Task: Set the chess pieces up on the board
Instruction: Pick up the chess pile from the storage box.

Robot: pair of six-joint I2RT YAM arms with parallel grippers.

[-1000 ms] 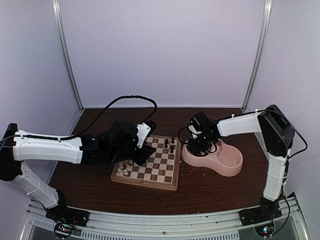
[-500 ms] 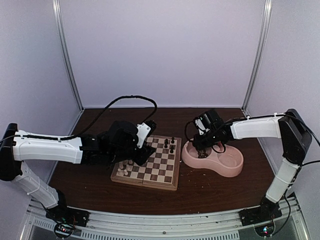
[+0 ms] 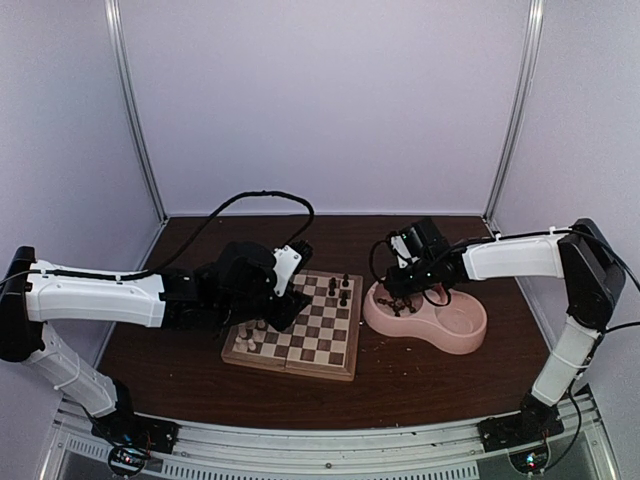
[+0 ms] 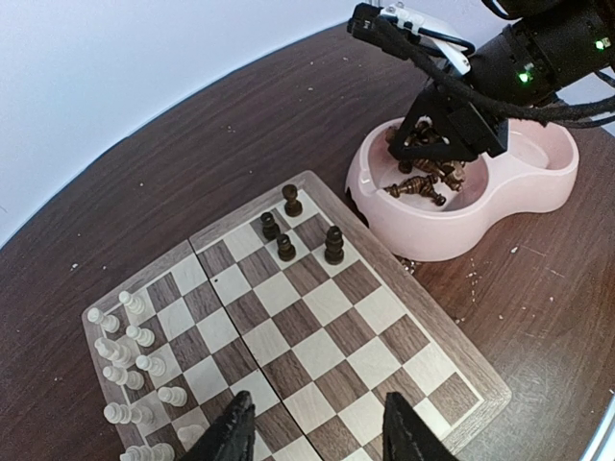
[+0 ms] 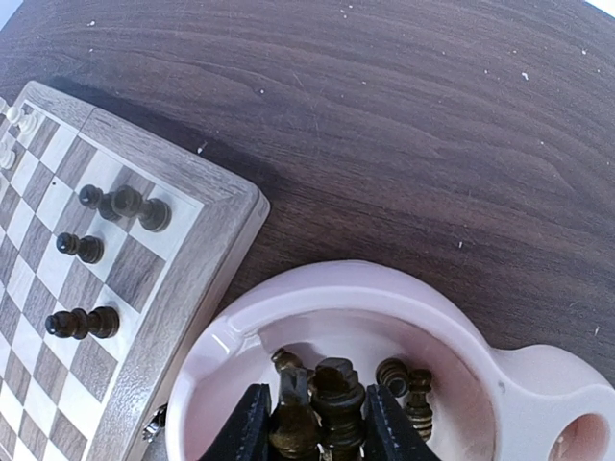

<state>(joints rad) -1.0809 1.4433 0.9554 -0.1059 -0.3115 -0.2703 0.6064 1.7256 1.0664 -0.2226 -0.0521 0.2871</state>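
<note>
The board (image 3: 318, 342) (image 4: 327, 303) (image 5: 183, 288) lies mid-table. Several cream chess pieces (image 3: 248, 338) (image 4: 135, 355) stand along its left edge. Several dark ones (image 3: 338, 288) (image 4: 285, 248) (image 5: 82, 248) stand at its far right. My left gripper (image 3: 280, 310) (image 4: 317, 401) hovers open over the board's near squares with nothing between its fingers. My right gripper (image 3: 400, 290) (image 4: 437, 158) (image 5: 312, 399) hangs in the left cup of the pink bowl, shut on two dark pieces (image 5: 332, 403) side by side. More dark pieces (image 5: 408, 384) lie loose in that cup.
The pink double bowl (image 3: 450, 335) (image 4: 452, 235) (image 5: 384, 288) sits right of the board, almost touching its corner. Its right cup (image 3: 462, 318) looks empty. Crumbs dot the dark wooden table (image 3: 400, 390) around the bowl. White walls close in the back and sides.
The right arm's elbow has swung outward to the right and its wrist has shifted slightly over the bowl's left cup. The left arm has stayed still.
</note>
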